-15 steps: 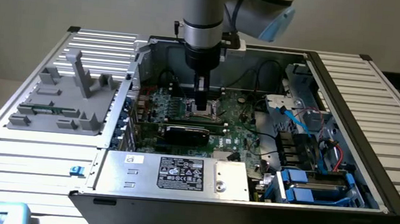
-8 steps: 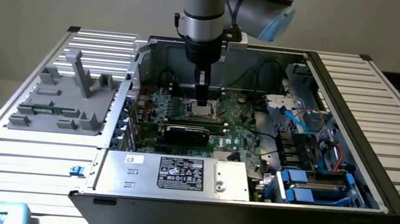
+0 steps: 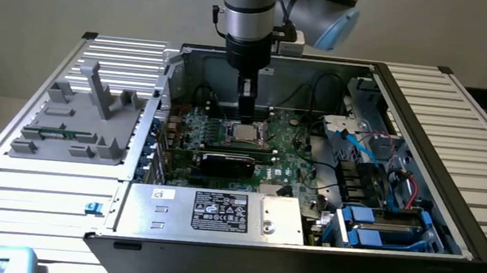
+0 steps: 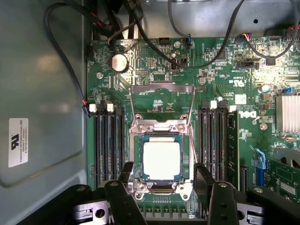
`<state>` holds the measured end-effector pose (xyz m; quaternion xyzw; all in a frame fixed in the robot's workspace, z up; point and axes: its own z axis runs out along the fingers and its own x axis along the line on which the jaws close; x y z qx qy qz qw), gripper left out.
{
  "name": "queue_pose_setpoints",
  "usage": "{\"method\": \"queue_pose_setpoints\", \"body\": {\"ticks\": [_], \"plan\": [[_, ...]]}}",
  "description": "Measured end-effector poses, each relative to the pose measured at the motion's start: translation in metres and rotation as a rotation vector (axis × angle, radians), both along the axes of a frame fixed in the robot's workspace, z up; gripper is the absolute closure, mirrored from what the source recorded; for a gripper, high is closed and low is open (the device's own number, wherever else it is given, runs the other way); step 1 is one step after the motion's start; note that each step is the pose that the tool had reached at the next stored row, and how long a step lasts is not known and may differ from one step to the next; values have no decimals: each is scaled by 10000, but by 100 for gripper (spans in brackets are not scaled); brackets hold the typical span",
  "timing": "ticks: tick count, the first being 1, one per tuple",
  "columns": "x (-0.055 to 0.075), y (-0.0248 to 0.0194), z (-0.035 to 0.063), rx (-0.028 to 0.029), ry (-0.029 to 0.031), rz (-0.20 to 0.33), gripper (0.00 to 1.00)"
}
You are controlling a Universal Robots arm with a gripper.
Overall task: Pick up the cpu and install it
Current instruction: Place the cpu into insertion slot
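The gripper hangs over an open computer case, jaws open and empty, one finger on each side of the socket. Between them the cpu lies flat in that socket. Beyond it, the metal frame stands raised over the green board.

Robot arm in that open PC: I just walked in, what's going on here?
The arm's gripper hangs over the motherboard inside the open case, its jaws open on either side of the socket. The cpu lies in the socket, not gripped, and the socket's metal frame stands flipped up.
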<state>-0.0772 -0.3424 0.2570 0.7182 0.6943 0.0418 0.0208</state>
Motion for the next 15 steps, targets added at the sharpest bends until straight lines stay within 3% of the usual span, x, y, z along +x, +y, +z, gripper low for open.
{"method": "queue_pose_setpoints", "body": {"ticks": [6,15], "plan": [[0,-19,129,-1,2,0,37],[1,-24,140,0,1,-2,37]]}}
